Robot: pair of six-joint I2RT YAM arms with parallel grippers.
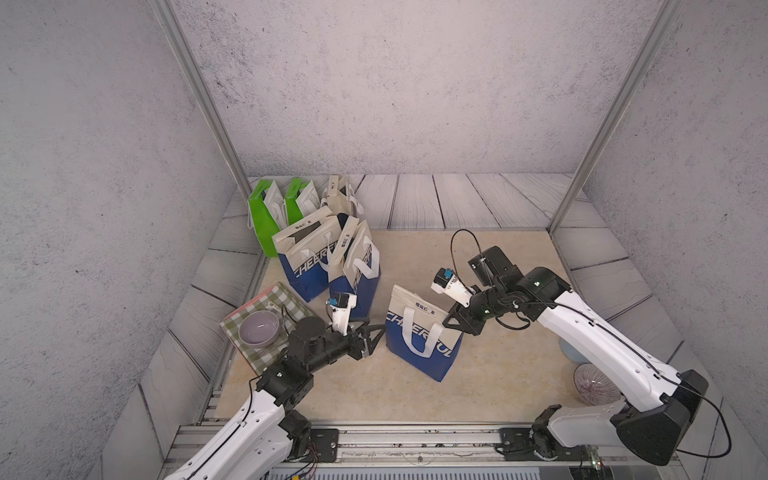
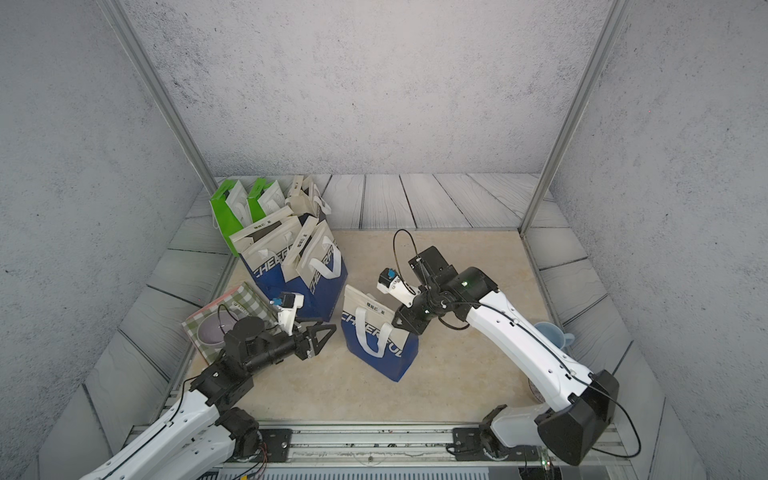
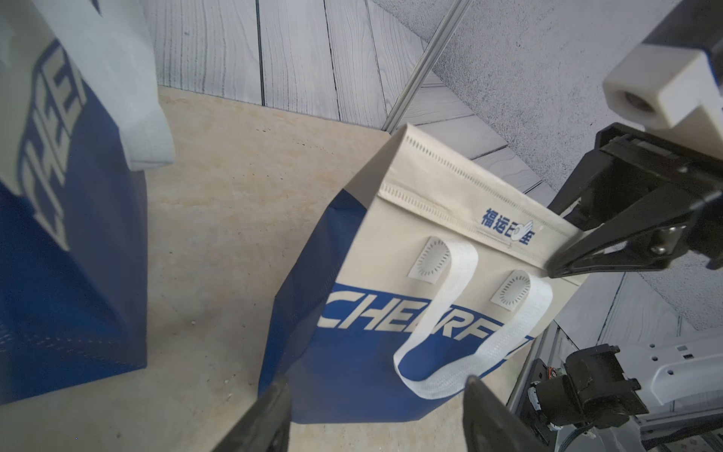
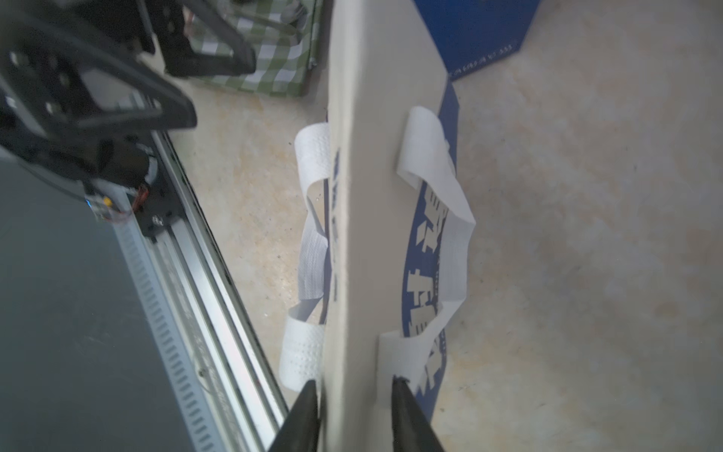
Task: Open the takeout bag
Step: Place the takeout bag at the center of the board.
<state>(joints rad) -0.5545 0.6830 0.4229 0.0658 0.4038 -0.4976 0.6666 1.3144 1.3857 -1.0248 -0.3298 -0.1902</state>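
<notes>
The takeout bag [image 1: 419, 332] [image 2: 374, 336] stands upright mid-table, cream above and blue below, with white strap handles and its folded top flattened shut. My right gripper [image 1: 451, 322] [image 2: 397, 322] is at the bag's top right corner. In the right wrist view the right gripper [image 4: 355, 381] is open, its jaws standing on either side of the bag's [image 4: 364, 195] folded top. My left gripper [image 1: 376, 338] [image 2: 324, 338] hangs open just left of the bag, apart from it. The left wrist view looks past the left gripper [image 3: 377, 383] at the bag's [image 3: 391, 242] printed face.
Several more blue-and-cream bags [image 1: 328, 266] and two green ones [image 1: 266, 212] crowd the back left. A checked cloth [image 1: 286, 301] with a purple bowl [image 1: 259, 328] lies behind my left arm. A glass bowl [image 1: 594, 384] and a pale blue cup [image 2: 552, 334] sit under my right arm.
</notes>
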